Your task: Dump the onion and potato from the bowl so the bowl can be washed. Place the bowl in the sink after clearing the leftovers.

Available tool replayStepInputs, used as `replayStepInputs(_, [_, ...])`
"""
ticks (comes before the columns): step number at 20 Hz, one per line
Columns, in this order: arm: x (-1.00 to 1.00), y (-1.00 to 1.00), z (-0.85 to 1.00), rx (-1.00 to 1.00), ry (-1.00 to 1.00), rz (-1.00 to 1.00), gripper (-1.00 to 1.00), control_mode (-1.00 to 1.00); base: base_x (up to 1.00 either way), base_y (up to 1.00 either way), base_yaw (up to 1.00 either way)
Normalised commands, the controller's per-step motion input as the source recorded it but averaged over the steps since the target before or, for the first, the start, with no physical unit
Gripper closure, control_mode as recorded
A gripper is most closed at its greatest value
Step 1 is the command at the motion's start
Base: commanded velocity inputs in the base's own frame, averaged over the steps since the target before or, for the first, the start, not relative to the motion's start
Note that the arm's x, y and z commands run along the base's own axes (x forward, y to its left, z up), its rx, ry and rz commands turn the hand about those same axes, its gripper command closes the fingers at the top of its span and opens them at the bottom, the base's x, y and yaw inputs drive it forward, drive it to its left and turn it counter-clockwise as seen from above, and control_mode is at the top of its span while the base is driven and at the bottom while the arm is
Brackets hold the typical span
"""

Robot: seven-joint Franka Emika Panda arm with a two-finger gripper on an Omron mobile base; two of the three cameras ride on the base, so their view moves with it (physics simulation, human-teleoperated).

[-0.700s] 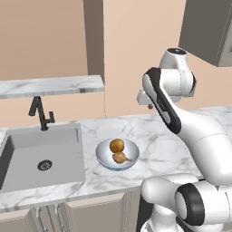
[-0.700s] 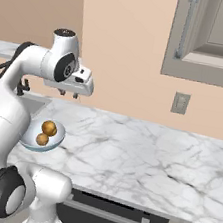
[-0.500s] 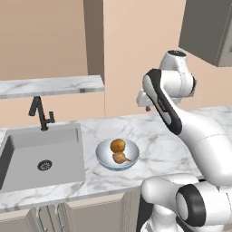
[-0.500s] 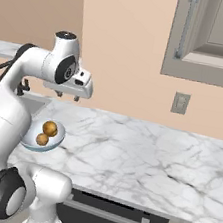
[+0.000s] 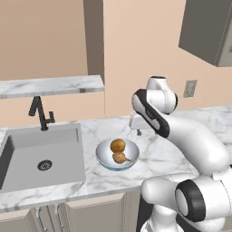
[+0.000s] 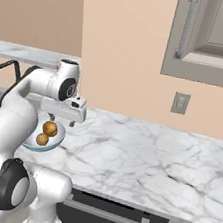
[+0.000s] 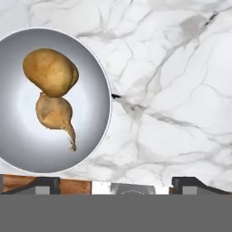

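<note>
The released pincer (image 7: 115,181) hangs beside the glossy silver-white shallow bowl (image 7: 93,136), whose rim it likely targets.

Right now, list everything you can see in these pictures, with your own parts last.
bowl: one, pale silver-white, on the counter right of the sink, upright.
potato: one, golden brown, in the bowl, touching the onion.
onion: one, tan with a thin tail, in the bowl.
sink: one, grey, set into the counter, dark round drain.
faucet: one, black, behind the sink.
counter: one, white marble with grey veins.
shelf: one, marble, above the sink.
wall outlet: one, grey, on the beige wall.
cabinet: one, grey, upper wall.
arm: one, white with dark joints.
hand: one, above the counter beside the bowl, holding nothing, open.
</note>
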Motion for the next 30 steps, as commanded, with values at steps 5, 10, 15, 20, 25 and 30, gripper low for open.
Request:
replayStepInputs(5, [0.43,0.27,-1.0,0.06,0.14,0.0,-1.0,-1.0,0.0,0.0,0.0])
replayStepInputs(10, [0.22,0.02,-1.0,0.02,0.05,0.0,-1.0,-1.0,0.0,0.0,0.0])
replayStepInputs(15, [0.3,0.16,-0.53,0.06,0.0,0.0,-1.0,-1.0,0.0,0.0,0.0])
replayStepInputs(20, [0.06,0.06,-0.26,0.05,0.0,0.0,1.0,-1.0,0.0,0.0,0.0])
replayStepInputs(25, [-0.04,0.0,0.0,0.0,0.0,0.0,1.0,-1.0,0.0,0.0,0.0])
replayStepInputs(30, [-0.27,0.09,0.19,0.05,-0.12,0.0,1.0,-1.0,0.0,0.0,0.0])
